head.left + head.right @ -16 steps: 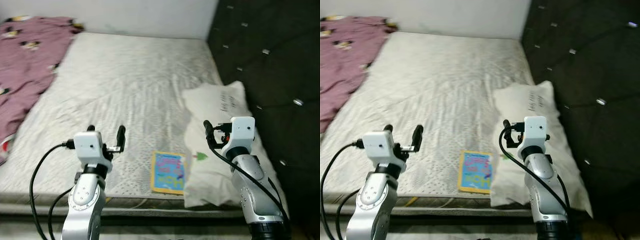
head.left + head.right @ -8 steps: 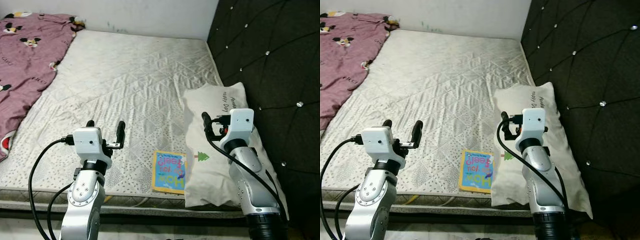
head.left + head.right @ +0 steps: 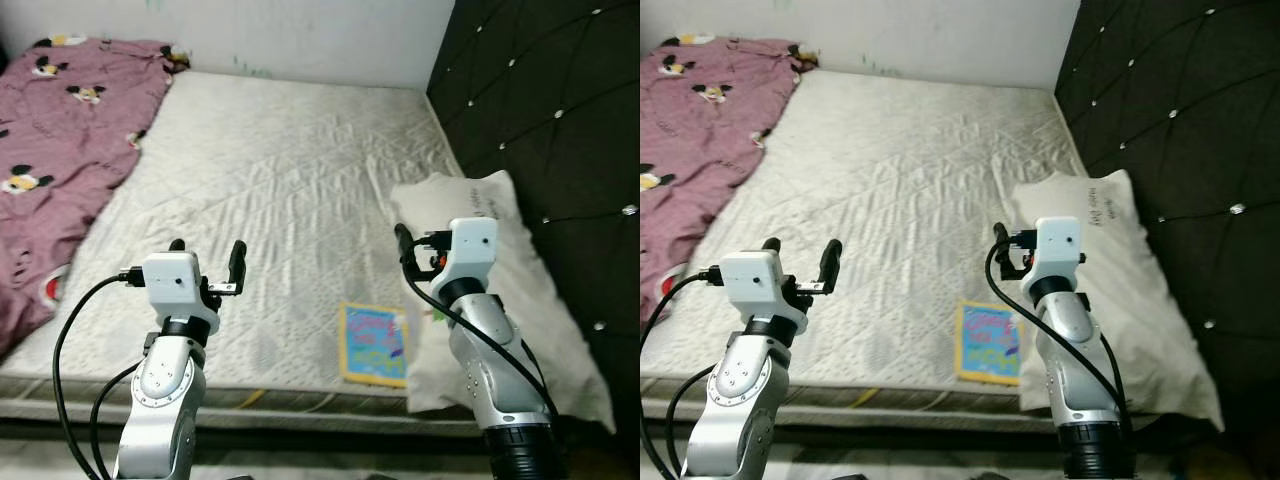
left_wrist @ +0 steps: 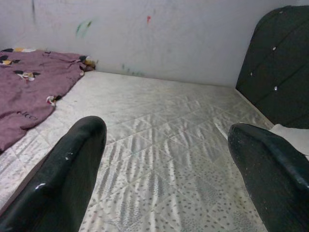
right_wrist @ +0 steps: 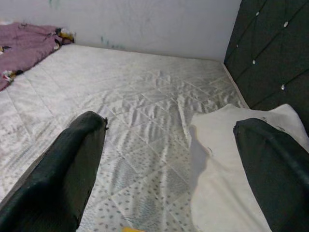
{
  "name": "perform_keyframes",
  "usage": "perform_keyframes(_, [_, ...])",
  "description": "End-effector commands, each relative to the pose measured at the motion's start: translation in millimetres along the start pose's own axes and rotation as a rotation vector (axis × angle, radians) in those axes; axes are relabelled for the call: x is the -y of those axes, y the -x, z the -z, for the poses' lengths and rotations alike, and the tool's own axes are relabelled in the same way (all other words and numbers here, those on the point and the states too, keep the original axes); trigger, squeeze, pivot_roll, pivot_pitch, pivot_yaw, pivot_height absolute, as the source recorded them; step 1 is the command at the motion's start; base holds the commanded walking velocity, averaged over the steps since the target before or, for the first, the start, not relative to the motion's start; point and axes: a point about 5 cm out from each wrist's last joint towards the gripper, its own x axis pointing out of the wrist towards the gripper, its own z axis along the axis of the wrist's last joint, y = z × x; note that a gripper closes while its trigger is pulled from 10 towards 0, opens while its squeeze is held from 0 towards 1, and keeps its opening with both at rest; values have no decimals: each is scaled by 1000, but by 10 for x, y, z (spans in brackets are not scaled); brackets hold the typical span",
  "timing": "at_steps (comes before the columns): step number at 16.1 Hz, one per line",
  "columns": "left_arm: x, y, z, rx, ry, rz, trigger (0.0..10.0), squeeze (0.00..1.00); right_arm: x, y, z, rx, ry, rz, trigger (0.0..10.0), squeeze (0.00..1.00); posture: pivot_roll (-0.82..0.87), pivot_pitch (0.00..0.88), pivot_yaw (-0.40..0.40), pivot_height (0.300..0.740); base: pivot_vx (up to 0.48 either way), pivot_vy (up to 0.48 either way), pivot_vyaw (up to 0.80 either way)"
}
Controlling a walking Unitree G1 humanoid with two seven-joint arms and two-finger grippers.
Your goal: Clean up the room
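**Both grippers raised and empty over the near edge of the bed**

On your far left, a maroon blanket [image 3: 60,140] with small cartoon prints lies crumpled over the left side of the mattress [image 3: 290,170], running from the wall down toward the near edge. Your left gripper [image 3: 207,262] is held up above the near left part of the mattress, its two black fingers [image 4: 72,169] spread wide apart with nothing between them; through its wrist camera you see bare quilted sheet ahead.

Moving right, a colourful children's book [image 3: 374,343] lies flat on the mattress close to the near edge, its right side just beside or touching the white pillow [image 3: 500,300]. Your right gripper [image 5: 174,164] hovers above the pillow's left edge, near the book, jaws released and holding nothing. The pillow lies along the right side of the bed, against the dark tufted headboard [image 3: 550,120].
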Motion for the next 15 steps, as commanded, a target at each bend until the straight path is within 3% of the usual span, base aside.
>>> perform_keyframes(1, [66, -7, 11, -2, 10, 24, 10000, 0, 59, -1, -16, 7, 3, 13, 10000, 0, 8, 94, -45, 740, 0, 476, 0])
perform_keyframes(15, [107, -71, -25, 15, 31, 32, 10000, 0, 5, -80, 5, 3, -2, 5, 10000, 0, 4, 103, -37, 740, 0, 476, 0])
